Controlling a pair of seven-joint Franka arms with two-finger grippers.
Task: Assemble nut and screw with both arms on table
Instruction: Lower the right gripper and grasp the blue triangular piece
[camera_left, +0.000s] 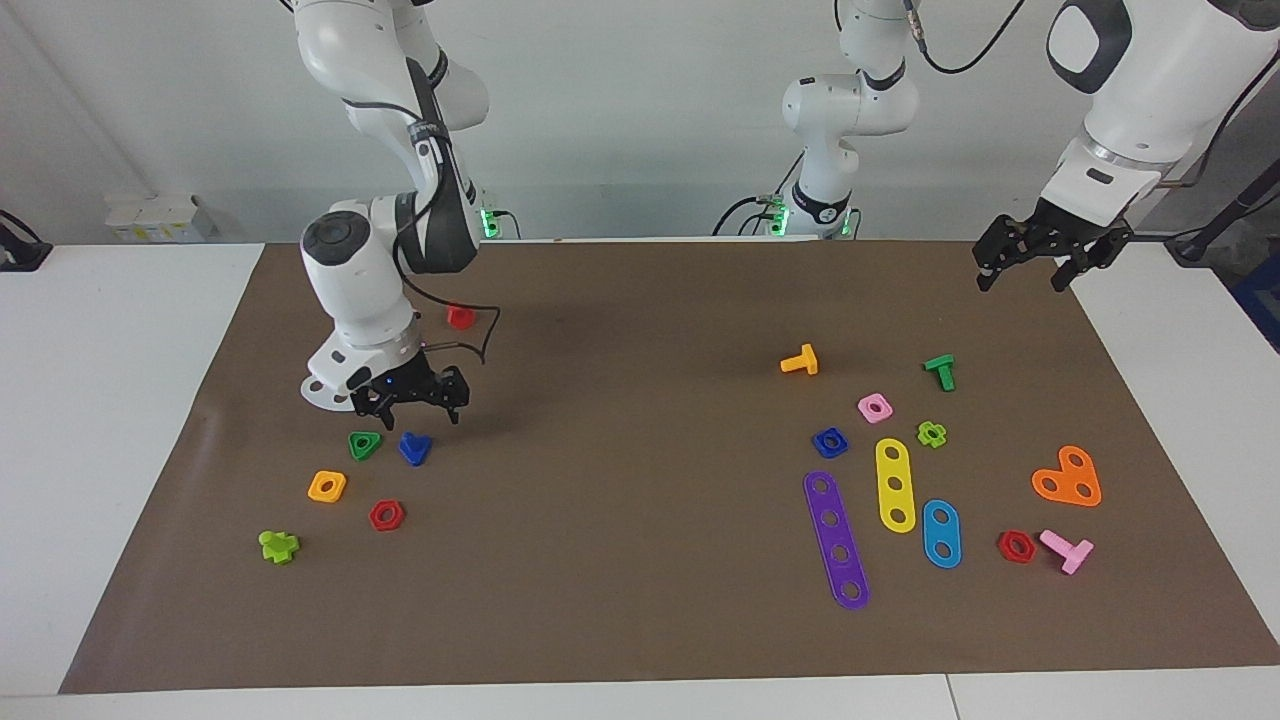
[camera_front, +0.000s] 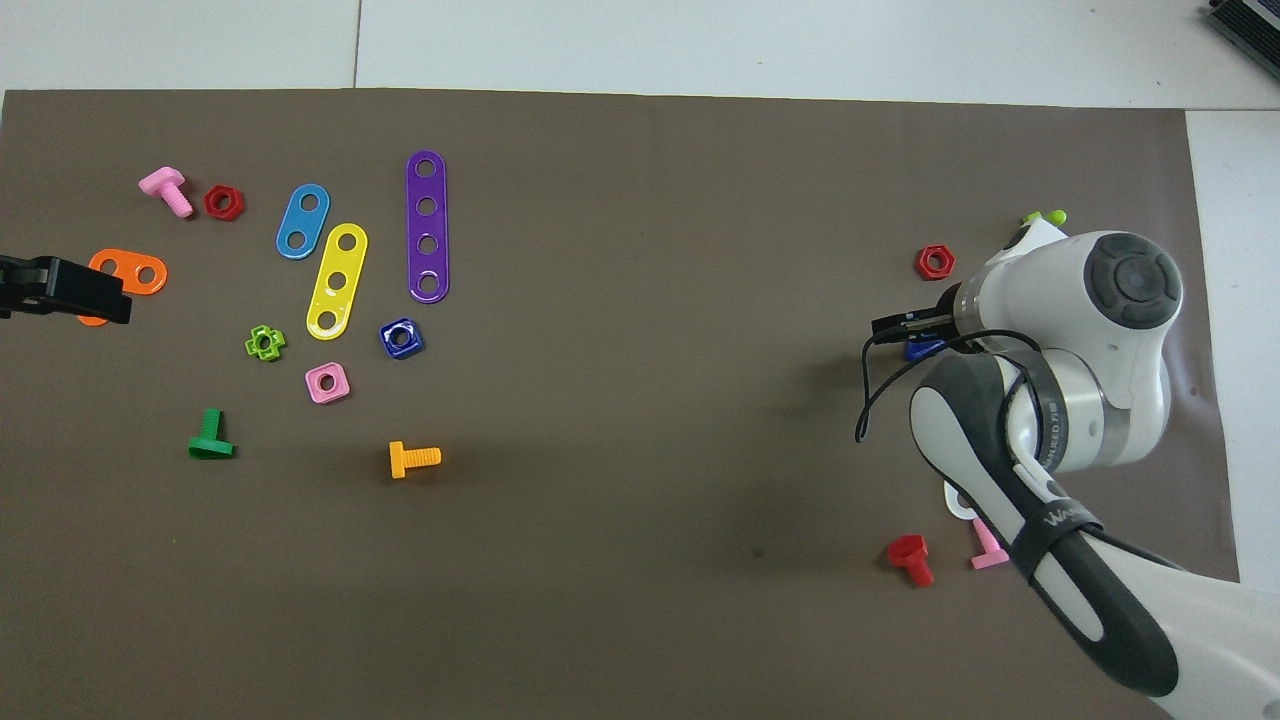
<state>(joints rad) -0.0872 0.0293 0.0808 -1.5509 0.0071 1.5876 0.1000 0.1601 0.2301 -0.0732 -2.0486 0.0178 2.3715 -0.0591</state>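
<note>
The dark-blue screw lies on the brown mat toward the right arm's end, beside a green triangular nut. In the overhead view the screw is partly covered by my right gripper. My right gripper is open and hangs low, just above the screw, not touching it. The dark-blue square nut lies toward the left arm's end, beside a purple strip; it also shows in the overhead view. My left gripper is open and empty, raised over the mat's corner, and waits.
Near the screw lie an orange square nut, a red hex nut, a lime bolt, a white curved strip and a red bolt. Around the nut lie a pink nut, a yellow strip and an orange bolt.
</note>
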